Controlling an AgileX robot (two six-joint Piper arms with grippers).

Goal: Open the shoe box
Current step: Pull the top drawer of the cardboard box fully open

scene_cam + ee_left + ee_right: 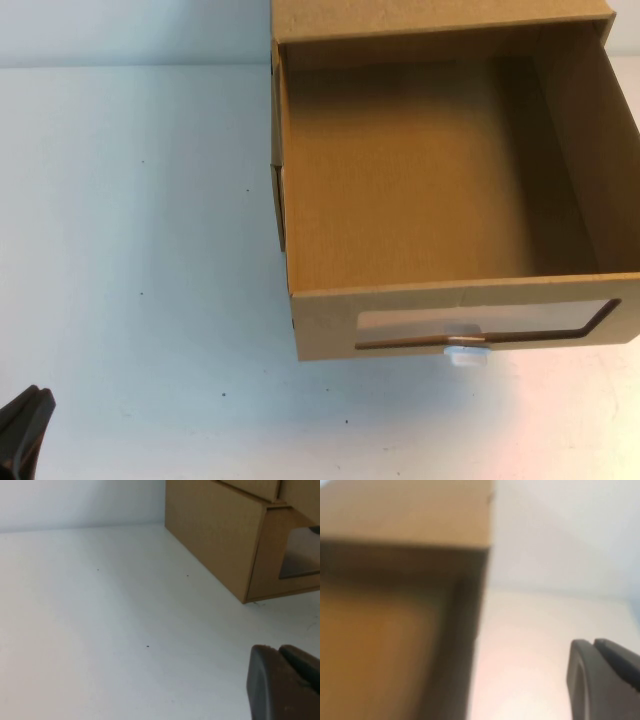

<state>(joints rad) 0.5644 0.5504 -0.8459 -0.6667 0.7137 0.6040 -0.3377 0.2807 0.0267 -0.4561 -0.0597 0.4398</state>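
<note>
2 sets of jaws are pressed together, as the shoe box (420, 300) on the tabletop (150, 250) looks open already. Our left gripper (35, 397) sits near-left, well apart; our right gripper (594, 645) hangs beside the box.

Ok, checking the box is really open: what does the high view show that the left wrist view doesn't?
Only the high view: the empty inside of the open box, and the clear tab on its front. Only the left wrist view: the side wall of the shoe box. Both: the white table, the front window, the left pincer, shut, parked clear of the box. The right pincer, shut, shows only in its own view, beside the box.
</note>
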